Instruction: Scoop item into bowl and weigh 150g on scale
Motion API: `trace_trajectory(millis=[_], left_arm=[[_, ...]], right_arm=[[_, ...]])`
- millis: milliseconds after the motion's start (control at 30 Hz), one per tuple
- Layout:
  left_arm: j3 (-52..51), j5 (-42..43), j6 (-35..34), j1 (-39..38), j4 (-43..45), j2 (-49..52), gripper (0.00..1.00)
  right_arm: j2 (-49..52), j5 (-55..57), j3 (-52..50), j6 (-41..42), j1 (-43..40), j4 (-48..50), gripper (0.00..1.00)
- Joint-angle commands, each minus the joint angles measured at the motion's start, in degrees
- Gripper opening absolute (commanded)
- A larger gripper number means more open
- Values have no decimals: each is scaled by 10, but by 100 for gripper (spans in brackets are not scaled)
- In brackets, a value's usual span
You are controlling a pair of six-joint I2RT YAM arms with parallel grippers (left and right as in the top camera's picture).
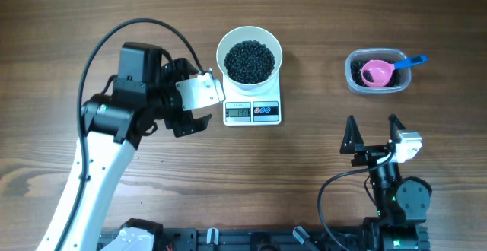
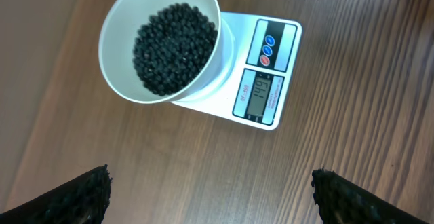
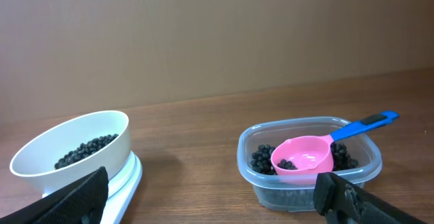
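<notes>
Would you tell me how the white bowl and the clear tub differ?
The white bowl is round and opaque; the clear tub is a see-through rounded rectangle. The bowl sits on the scale; the tub rests on the table. The tub holds a pink scoop; the bowl has none. Both contain black beads.

Clr tub (image 1: 378,90) w/ pink scoop (image 1: 377,73), wood tbl (image 1: 251,176)

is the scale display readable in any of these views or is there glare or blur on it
overhead: even light, no glare, and the display is small but readable; left wrist: display sharp and glare-free, digits look like 149, the fingertips at the bottom edge soft; right wrist: the scale sits edge-on under the bowl, display hidden
</notes>
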Motion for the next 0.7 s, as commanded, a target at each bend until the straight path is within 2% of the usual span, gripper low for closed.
trace_trajectory(millis=[0, 500, 600, 667], left_arm=[[3, 1, 11, 3, -1, -33, 100], [3, 1, 11, 3, -1, -90, 100], [3, 6, -36, 3, -60, -94, 100], [3, 45, -37, 3, -82, -96, 100]], right_arm=[[-6, 10, 0, 4, 3, 1, 100], [-6, 10, 0, 4, 3, 1, 100], [-6, 10, 0, 4, 3, 1, 100], [-6, 10, 0, 4, 3, 1, 100]])
